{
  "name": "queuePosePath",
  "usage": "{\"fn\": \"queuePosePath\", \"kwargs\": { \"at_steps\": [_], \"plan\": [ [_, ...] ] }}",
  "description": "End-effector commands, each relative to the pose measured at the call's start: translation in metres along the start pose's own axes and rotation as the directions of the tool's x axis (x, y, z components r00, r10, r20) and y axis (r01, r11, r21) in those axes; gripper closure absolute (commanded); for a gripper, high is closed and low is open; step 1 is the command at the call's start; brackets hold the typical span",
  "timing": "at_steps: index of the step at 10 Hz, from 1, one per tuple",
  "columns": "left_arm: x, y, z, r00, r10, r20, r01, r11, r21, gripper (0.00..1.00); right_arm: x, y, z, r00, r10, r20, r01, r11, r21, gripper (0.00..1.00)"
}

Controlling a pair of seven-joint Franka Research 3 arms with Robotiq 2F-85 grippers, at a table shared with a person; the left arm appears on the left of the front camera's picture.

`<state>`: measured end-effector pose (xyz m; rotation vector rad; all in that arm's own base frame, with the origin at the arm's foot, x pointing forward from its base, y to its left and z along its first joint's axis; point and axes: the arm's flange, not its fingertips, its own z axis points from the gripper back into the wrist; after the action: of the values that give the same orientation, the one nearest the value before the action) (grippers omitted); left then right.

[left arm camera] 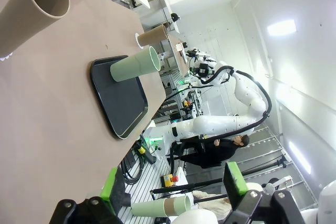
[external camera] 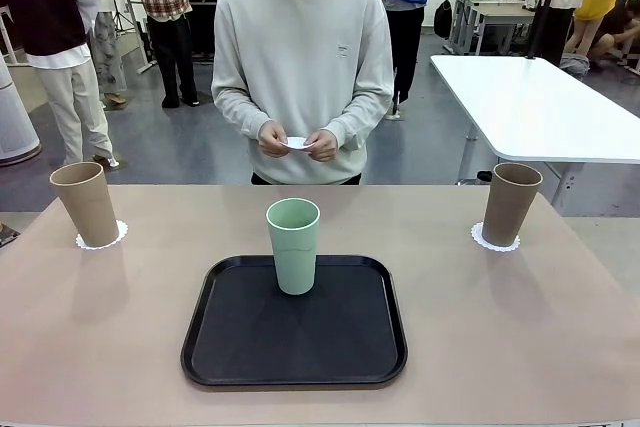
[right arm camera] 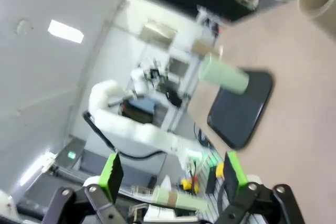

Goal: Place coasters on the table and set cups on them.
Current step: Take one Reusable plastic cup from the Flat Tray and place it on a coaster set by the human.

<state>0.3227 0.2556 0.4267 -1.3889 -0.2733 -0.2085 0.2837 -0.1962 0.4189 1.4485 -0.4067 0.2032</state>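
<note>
Ahead of your left end effector (left arm camera: 172, 184), open wide and empty, the left brown cup (external camera: 85, 204) sits on the left coaster (external camera: 102, 237). Nearer in, between both end effectors, the green cup (external camera: 293, 245) stands on the black tray (external camera: 294, 347), not the surface (external camera: 100, 347). The last coaster (external camera: 297, 143) is in the person's hands (external camera: 322, 144). Ahead of your right end effector (right arm camera: 172, 174), wide and empty too, the right brown cup (external camera: 511, 204) sits on the right coaster (external camera: 496, 240). Move the green cup now and it has no coaster to land on. Pinch it off-centre and it may tip.

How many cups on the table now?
3: left tan cup on the left coaster, right tan cup on the right coaster, mint cup on the black tray, centre. None apparently hidden.
</note>
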Motion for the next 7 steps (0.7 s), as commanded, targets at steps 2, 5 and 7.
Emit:
{"fn": "queuePosePath", "kwargs": {
  "at_steps": [2, 5, 7],
  "plan": [
    [-0.0004, -0.0023, 0.0008, 1.000, -0.006, 0.002, 0.006, 1.000, -0.006, 0.00, 0.0066, 0.0039, -0.0143, 0.985, -0.068, -0.158, 0.060, 0.997, -0.055, 0.00],
    [-0.0004, -0.0023, 0.0008, 1.000, -0.006, 0.002, 0.006, 1.000, -0.006, 0.00, 0.0125, 0.0075, -0.0188, 0.983, -0.078, -0.164, 0.060, 0.992, -0.110, 0.00],
    [-0.0004, -0.0023, 0.0008, 1.000, -0.006, 0.002, 0.006, 1.000, -0.006, 0.00, 0.0079, -0.0003, -0.0194, 0.985, -0.067, -0.157, 0.058, 0.997, -0.057, 0.00]
  ]
}}
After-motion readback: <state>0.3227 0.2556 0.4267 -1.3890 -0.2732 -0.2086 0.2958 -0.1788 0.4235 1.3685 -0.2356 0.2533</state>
